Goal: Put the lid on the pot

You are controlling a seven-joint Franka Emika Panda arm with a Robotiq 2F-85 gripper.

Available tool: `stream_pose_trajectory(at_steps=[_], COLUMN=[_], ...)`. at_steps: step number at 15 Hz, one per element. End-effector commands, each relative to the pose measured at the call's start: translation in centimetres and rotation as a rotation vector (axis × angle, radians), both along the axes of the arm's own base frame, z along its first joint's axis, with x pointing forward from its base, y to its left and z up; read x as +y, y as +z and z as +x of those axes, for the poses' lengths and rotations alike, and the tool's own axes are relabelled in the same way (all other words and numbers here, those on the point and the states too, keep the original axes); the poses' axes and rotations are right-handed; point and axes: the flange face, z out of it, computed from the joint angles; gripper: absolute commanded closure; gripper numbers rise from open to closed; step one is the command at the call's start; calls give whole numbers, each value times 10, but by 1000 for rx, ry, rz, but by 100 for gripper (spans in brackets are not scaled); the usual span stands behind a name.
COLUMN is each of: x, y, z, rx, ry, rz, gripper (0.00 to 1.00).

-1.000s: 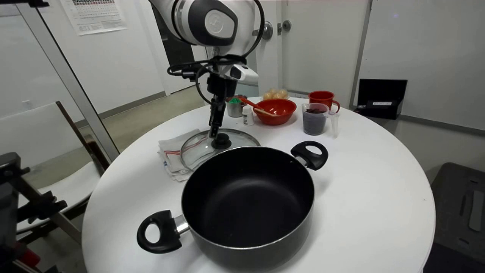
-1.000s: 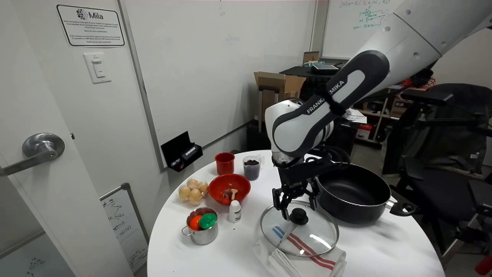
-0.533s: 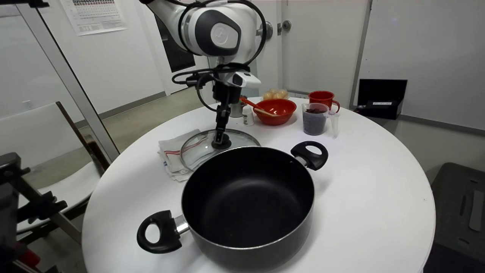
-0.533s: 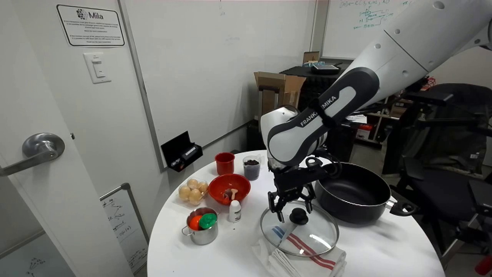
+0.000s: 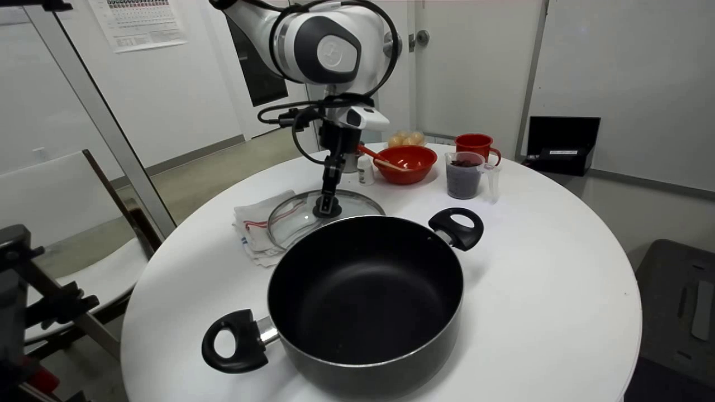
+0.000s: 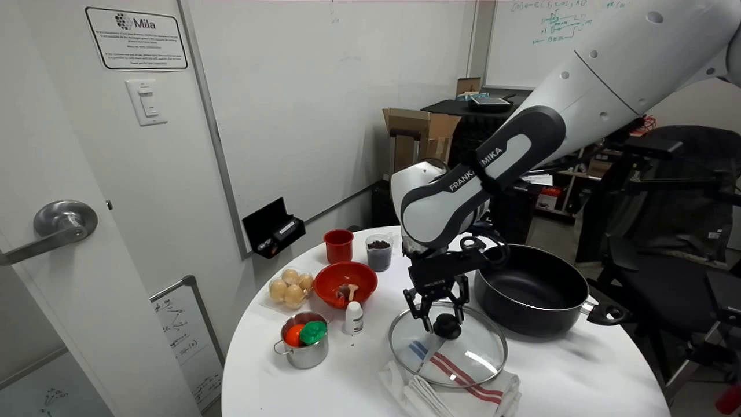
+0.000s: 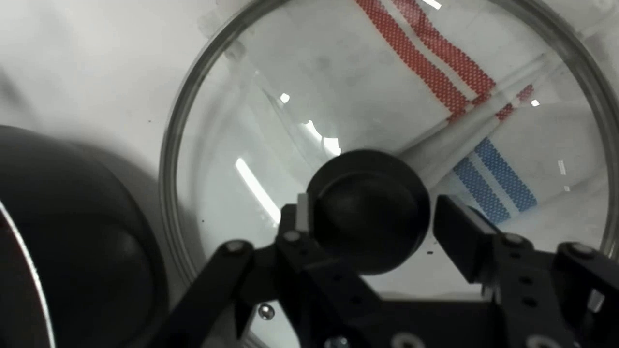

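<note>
Round white table [image 5: 558, 290]: on it we log the wide black pot [image 5: 366, 296], interior exposed. Glass lid [image 6: 470, 347] lies just beside the pot, over part of a striped towel [image 6: 457, 403]. Red bowl [image 5: 410, 176] stands well apart from the pot. Gripper [image 7: 371, 211] sits low beside the pot, fingers [image 7: 457, 229] on both sides of the lid's black knob [image 7: 367, 224]; we see a thin gap at one finger and cannot tell whether it grips.
</note>
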Motion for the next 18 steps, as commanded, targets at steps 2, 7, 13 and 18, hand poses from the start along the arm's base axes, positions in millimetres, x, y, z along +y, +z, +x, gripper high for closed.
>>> stream_pose_trajectory(at_steps=[2, 7, 13, 18], x=[0, -1, 5, 14], y=[2, 10, 41, 74], z=[10, 12, 14, 6], rx=[2, -14, -95, -171], ry=[-24, -21, 1, 15], rz=[-9, -3, 18, 25], gripper=[69, 75, 75, 75])
